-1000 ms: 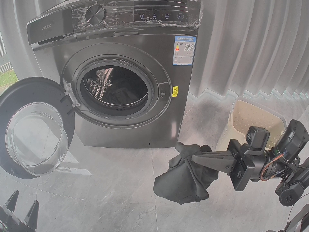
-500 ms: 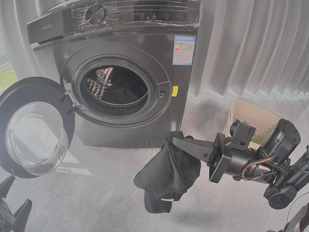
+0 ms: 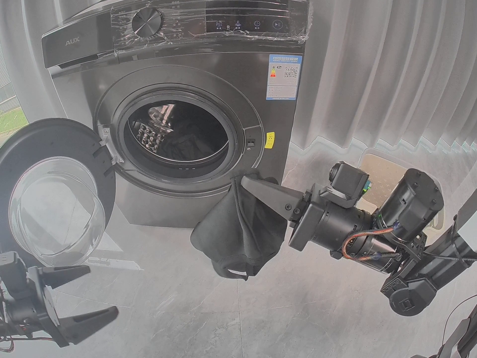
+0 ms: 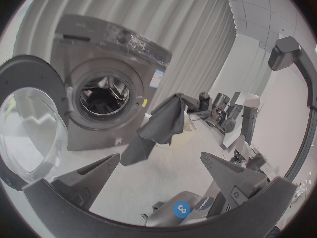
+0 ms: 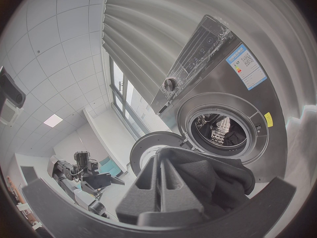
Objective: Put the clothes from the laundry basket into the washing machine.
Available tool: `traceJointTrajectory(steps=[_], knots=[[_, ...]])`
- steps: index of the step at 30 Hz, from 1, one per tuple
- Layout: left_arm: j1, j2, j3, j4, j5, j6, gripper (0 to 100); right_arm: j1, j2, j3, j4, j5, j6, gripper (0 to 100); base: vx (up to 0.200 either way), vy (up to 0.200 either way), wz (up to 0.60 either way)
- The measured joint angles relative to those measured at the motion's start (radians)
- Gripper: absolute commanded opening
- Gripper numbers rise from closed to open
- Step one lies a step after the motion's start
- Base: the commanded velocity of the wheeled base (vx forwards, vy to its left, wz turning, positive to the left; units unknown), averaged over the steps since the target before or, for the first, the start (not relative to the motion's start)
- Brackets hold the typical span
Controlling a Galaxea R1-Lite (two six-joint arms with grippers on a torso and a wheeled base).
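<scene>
Clothes first: we count one dark garment (image 3: 238, 229) in the air and one dark heap (image 3: 186, 147) lying in the drum.

From the left, there is one left pincer (image 3: 103, 290), its fingers spread wide with nothing between them, low and well apart from the garment. Above and beyond it stands one round door (image 3: 49, 145), swung fully open. Next comes one washing machine (image 3: 198, 60), whose open mouth lies just up and to the left of the right pincer (image 3: 247, 181). That pincer is pressed together on the garment's top fold. The cloth hangs in a long bag beneath its fingertips, close before the machine's lower front. Behind the right pincer's wrist sits one laundry basket (image 3: 385, 172); we cannot tell whether it holds more.

We judge the main risk to be the trailing hem. It hangs well below the pincer, so it may snag on the mouth's lower rim and drag the garment out onto the floor. The pinch also takes only a small fold, so the weight of the cloth could pull it free before it reaches the drum.
</scene>
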Motion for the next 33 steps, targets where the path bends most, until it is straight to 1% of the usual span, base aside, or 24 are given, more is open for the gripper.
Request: traceJointTrajectory(steps=[4, 10, 13, 19, 22, 28, 33], knots=[[-0.056, 0.141, 0.000, -0.060, -0.005, -0.004, 100, 0.000, 0.027, -0.026, -0.003, -0.005, 0.003, 0, 0.000, 0.000, 0.00], [-0.101, 0.335, -0.007, -0.199, -0.011, -0.025, 100, -0.003, 0.045, -0.038, -0.003, -0.008, 0.005, 0, 0.000, 0.000, 0.00], [-0.130, 0.417, -0.009, -0.257, -0.013, -0.033, 100, -0.004, 0.050, -0.042, -0.002, -0.009, 0.005, 0, 0.000, 0.000, 0.00], [-0.180, 0.548, -0.025, -0.316, -0.014, -0.041, 100, -0.005, 0.054, -0.046, -0.003, -0.009, 0.005, 0, 0.000, 0.000, 0.00], [-0.201, 0.610, -0.034, -0.383, -0.014, -0.048, 100, -0.004, 0.055, -0.048, -0.004, -0.009, 0.005, 0, 0.000, 0.000, 0.00], [-0.256, 0.719, -0.037, -0.513, -0.008, -0.091, 100, 0.002, 0.055, -0.048, -0.004, -0.009, 0.005, 0, 0.000, 0.000, 0.00], [-0.275, 0.811, -0.044, -0.635, 0.035, -0.143, 100, 0.006, 0.055, -0.046, -0.005, -0.009, 0.005, 0, 0.000, 0.000, 0.00]])
